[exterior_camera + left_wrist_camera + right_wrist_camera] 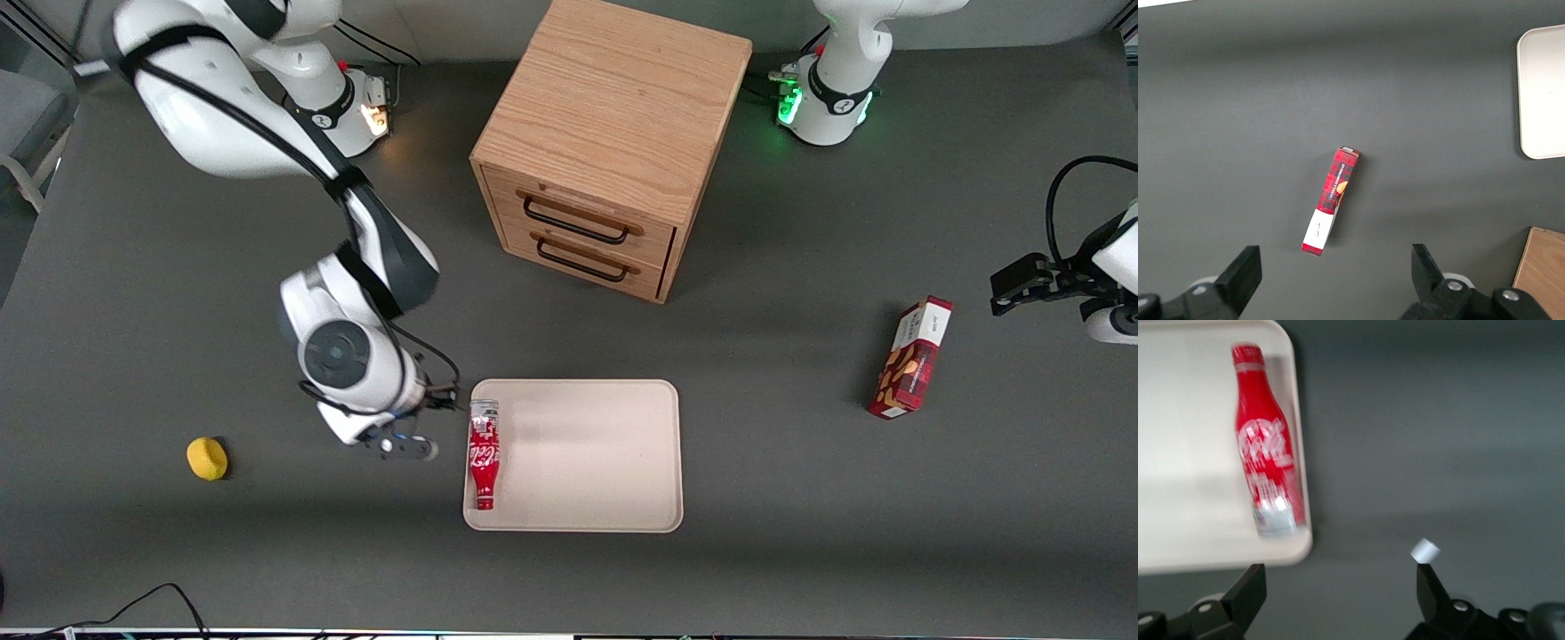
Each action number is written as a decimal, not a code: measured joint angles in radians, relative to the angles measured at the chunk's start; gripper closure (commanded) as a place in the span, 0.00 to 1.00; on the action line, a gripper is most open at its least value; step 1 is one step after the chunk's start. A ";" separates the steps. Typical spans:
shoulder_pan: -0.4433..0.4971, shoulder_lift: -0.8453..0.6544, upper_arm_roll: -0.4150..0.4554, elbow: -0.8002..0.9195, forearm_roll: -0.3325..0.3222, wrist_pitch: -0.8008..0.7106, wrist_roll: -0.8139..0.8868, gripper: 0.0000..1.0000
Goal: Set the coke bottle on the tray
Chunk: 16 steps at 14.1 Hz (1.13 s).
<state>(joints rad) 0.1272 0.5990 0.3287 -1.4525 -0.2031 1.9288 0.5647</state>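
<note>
The coke bottle [484, 455] lies flat on the pale beige tray [587, 458], along the tray's edge toward the working arm's end, red cap nearer the front camera, silver base farther. It also shows in the right wrist view [1267, 468], lying inside the tray's rim [1302, 487]. My gripper [425, 425] is beside the tray, over bare table, close to the bottle's silver base. Its fingers [1253, 588] are spread wide with nothing between them; the gripper [1338, 587] is open and empty.
A wooden two-drawer cabinet [605, 142] stands farther from the front camera than the tray. A yellow object [207, 459] lies toward the working arm's end. A red snack box [911, 358] lies toward the parked arm's end, also in the left wrist view [1331, 201].
</note>
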 measured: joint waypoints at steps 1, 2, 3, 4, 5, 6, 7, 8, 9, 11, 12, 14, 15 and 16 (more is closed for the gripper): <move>-0.025 -0.086 -0.005 -0.079 0.034 -0.005 -0.040 0.00; -0.041 -0.172 -0.023 -0.151 0.062 -0.008 -0.074 0.00; -0.046 -0.251 -0.050 -0.213 0.084 -0.012 -0.099 0.00; -0.046 -0.327 -0.080 -0.267 0.112 -0.029 -0.132 0.00; -0.043 -0.398 -0.113 -0.308 0.145 -0.065 -0.183 0.00; -0.031 -0.460 -0.157 -0.333 0.176 -0.111 -0.237 0.00; -0.005 -0.516 -0.216 -0.348 0.199 -0.154 -0.281 0.00; 0.026 -0.565 -0.275 -0.358 0.211 -0.189 -0.309 0.00; 0.047 -0.605 -0.316 -0.366 0.215 -0.215 -0.323 0.00; 0.065 -0.662 -0.350 -0.370 0.218 -0.263 -0.338 0.00; 0.076 -0.677 -0.363 -0.370 0.219 -0.278 -0.339 0.00; 0.116 -0.687 -0.408 -0.357 0.219 -0.316 -0.345 0.00; 0.136 -0.687 -0.430 -0.348 0.219 -0.335 -0.349 0.00; 0.145 -0.687 -0.441 -0.341 0.219 -0.344 -0.352 0.00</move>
<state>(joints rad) 0.2722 -0.0876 -0.1119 -1.7933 0.0156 1.5847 0.2130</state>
